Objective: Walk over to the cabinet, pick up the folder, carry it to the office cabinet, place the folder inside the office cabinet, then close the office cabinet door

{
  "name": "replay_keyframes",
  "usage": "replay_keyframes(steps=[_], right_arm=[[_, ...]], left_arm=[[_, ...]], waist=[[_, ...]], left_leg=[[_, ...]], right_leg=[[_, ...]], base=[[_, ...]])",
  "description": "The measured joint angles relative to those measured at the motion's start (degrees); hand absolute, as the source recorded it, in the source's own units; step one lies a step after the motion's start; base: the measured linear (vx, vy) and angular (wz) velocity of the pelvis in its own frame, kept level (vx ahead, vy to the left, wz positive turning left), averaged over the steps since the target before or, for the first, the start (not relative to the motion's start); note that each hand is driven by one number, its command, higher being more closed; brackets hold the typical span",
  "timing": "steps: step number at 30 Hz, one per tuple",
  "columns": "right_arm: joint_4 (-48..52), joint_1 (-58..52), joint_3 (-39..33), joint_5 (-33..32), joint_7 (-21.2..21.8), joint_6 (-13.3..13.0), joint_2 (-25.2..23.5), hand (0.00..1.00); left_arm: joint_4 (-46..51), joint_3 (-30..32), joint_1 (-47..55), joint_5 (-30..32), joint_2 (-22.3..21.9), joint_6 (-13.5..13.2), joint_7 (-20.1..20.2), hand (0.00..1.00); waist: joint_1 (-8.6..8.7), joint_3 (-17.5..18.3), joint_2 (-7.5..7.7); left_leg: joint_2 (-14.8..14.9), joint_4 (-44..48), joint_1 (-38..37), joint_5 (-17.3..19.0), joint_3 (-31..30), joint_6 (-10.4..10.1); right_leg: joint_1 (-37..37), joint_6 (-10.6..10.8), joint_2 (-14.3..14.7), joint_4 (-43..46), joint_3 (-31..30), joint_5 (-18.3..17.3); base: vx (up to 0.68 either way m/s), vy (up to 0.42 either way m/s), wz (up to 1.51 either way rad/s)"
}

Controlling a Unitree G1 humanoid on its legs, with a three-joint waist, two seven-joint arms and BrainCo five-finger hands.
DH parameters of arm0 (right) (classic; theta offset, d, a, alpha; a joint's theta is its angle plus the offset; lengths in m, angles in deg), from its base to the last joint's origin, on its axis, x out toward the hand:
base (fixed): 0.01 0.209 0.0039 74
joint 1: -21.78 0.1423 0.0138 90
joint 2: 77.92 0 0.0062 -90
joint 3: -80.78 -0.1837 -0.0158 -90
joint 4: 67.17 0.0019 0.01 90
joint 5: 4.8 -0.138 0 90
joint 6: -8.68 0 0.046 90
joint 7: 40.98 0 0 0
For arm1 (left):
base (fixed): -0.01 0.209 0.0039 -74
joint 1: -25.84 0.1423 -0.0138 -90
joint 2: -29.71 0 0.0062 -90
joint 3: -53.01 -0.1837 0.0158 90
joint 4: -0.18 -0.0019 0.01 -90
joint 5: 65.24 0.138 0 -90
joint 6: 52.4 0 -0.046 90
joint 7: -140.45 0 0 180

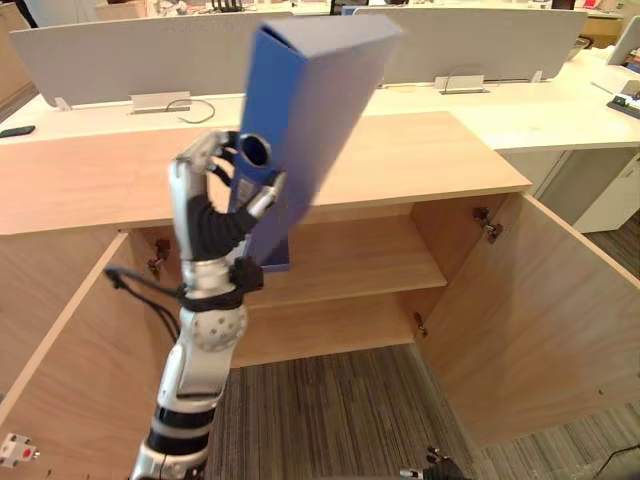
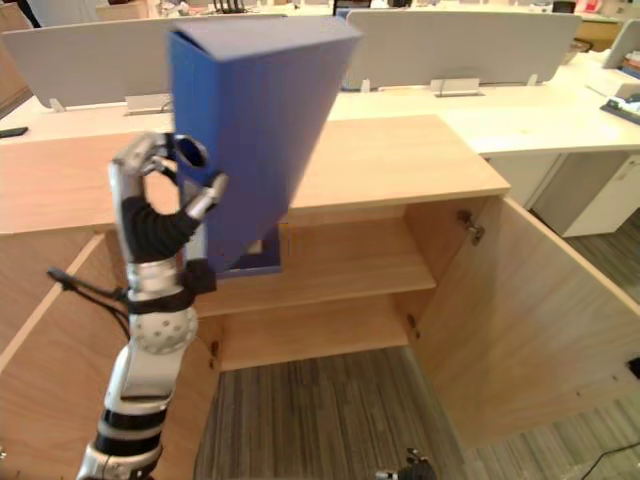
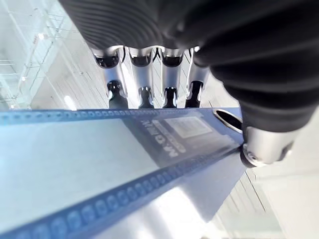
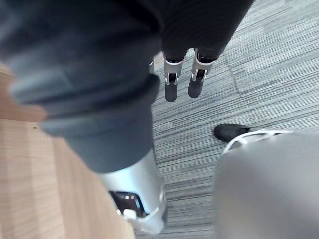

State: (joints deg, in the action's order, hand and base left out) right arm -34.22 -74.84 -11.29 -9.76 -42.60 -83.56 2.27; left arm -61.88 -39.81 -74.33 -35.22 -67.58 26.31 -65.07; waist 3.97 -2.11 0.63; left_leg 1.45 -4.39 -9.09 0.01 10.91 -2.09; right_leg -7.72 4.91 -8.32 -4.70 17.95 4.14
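Observation:
A blue folder point(image 1: 310, 110) is held up at a slant, top leaning right and towards me, spine with its round finger hole towards my left hand point(image 1: 205, 200). That hand is shut on the spine: fingers point(image 3: 142, 74) lie across one face and the thumb presses the other. The folder's lower end point(image 2: 250, 262) hangs in front of the wooden office cabinet point(image 1: 420, 160), clear of its upper shelf point(image 1: 350, 260). Both cabinet doors stand open. My right hand point(image 4: 99, 74) hangs low over the carpet with straight fingers, holding nothing.
The right door point(image 1: 560, 310) swings out towards me on the right, the left door point(image 1: 60, 370) on the left. Behind the cabinet run white desks with grey screens point(image 1: 120, 50); a black phone point(image 1: 15, 131) lies at far left. Grey carpet point(image 1: 340, 410) covers the floor.

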Motion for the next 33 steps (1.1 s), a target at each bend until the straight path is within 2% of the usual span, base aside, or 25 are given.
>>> replay_keyframes(steps=[2,7,10,11,13,15,16,18,22,29,33], right_arm=[[8.78,-1.52,0.73,-2.17,-0.26,-0.64,-2.00,0.00],[28.21,-3.48,1.48,-2.64,-0.68,-1.82,-4.47,0.00],[41.40,-5.76,0.99,-3.32,-0.68,-2.38,-4.78,0.00],[45.31,-6.25,0.81,-4.33,-0.53,-2.86,-4.77,0.00],[55.49,-7.37,-0.57,-8.81,1.52,-4.62,-4.80,0.00],[61.03,-7.75,-1.33,-12.58,3.00,-6.05,-4.76,0.00],[64.83,-7.69,-1.44,-17.10,4.96,-7.66,-4.72,0.00],[66.62,-7.60,-1.30,-21.06,6.77,-9.06,-4.73,0.00],[66.63,-6.88,0.70,-26.49,8.13,-9.12,-4.70,0.00],[66.18,-0.91,6.62,-33.18,9.66,-8.58,-4.10,0.00],[63.24,3.52,9.10,-41.44,11.31,-7.99,-3.95,0.00]], left_arm=[[3.46,4.47,3.41,-3.28,-1.33,-0.71,0.23,1.00],[7.70,11.64,8.85,-7.71,-2.08,-1.52,0.22,1.00],[8.05,15.62,12.01,-17.58,-2.91,-2.83,2.22,1.00],[8.05,16.59,13.08,-22.79,-2.91,-3.51,4.03,1.00],[8.18,17.78,15.51,-34.70,-2.90,-5.02,9.04,1.00],[8.35,17.81,16.79,-40.30,-2.92,-5.60,11.80,1.00],[8.73,17.91,18.03,-44.65,-2.92,-5.72,14.28,1.00],[8.71,17.91,18.46,-48.05,-2.95,-5.72,16.42,1.00],[8.67,17.76,18.40,-51.10,-2.97,-5.72,18.34,1.00],[6.50,16.15,17.00,-54.49,-2.99,-5.69,18.73,1.00],[4.09,14.57,15.05,-55.96,-2.99,-5.61,18.76,1.00]], waist=[[-0.21,0.08,-0.11],[-0.62,0.11,-0.14],[-0.71,0.03,-0.02],[-0.72,0.01,0.01],[-0.78,0.00,0.03],[-0.89,-0.03,0.06],[-1.00,-0.04,0.10],[-1.04,-0.06,0.12],[-1.16,-0.07,0.12],[-1.63,-0.08,0.14],[-1.81,-0.13,0.22]], left_leg=[[0.08,0.02,-0.07,-0.05,0.33,-0.07],[0.19,-0.28,-0.01,-0.10,0.56,-0.12],[0.05,-0.43,0.08,-0.08,0.69,-0.10],[0.02,-0.44,0.09,-0.07,0.70,-0.09],[0.01,-0.43,0.08,-0.01,0.72,-0.04],[0.01,-0.43,0.07,0.02,0.72,-0.02],[0.01,-0.42,0.04,0.04,0.74,-0.01],[0.01,-0.39,0.05,0.04,0.74,-0.01],[-0.01,-0.34,0.06,0.04,0.73,-0.01],[-0.09,-0.33,0.05,0.02,0.61,0.01],[-0.14,-0.32,-0.02,-0.07,-0.12,0.11]], right_leg=[[0.11,-0.01,0.27,0.05,-0.29,0.00],[0.47,-0.02,0.23,0.18,-0.53,-0.02],[0.64,-0.01,0.18,0.04,-0.63,-0.02],[0.66,-0.01,0.18,0.03,-0.63,-0.03],[0.66,-0.02,0.18,0.02,-0.64,-0.06],[0.66,-0.03,0.18,0.02,-0.64,-0.07],[0.65,-0.04,0.20,0.02,-0.68,-0.08],[0.65,-0.05,0.21,0.04,-0.70,-0.09],[0.67,-0.05,0.21,0.13,-0.75,-0.10],[0.63,-0.05,0.21,0.12,-0.68,-0.09],[0.24,-0.06,0.12,0.21,0.00,-0.10]], base=[[-0.02,-0.008,-0.06],[-0.03,-0.013,-0.03],[0.00,0.000,0.00],[0.00,0.000,0.00],[0.00,0.000,0.00],[0.00,0.000,0.00],[-0.03,-0.009,-0.01],[-0.05,-0.012,-0.01],[-0.05,-0.012,-0.01],[0.00,-0.001,0.00],[0.00,0.000,0.08]])
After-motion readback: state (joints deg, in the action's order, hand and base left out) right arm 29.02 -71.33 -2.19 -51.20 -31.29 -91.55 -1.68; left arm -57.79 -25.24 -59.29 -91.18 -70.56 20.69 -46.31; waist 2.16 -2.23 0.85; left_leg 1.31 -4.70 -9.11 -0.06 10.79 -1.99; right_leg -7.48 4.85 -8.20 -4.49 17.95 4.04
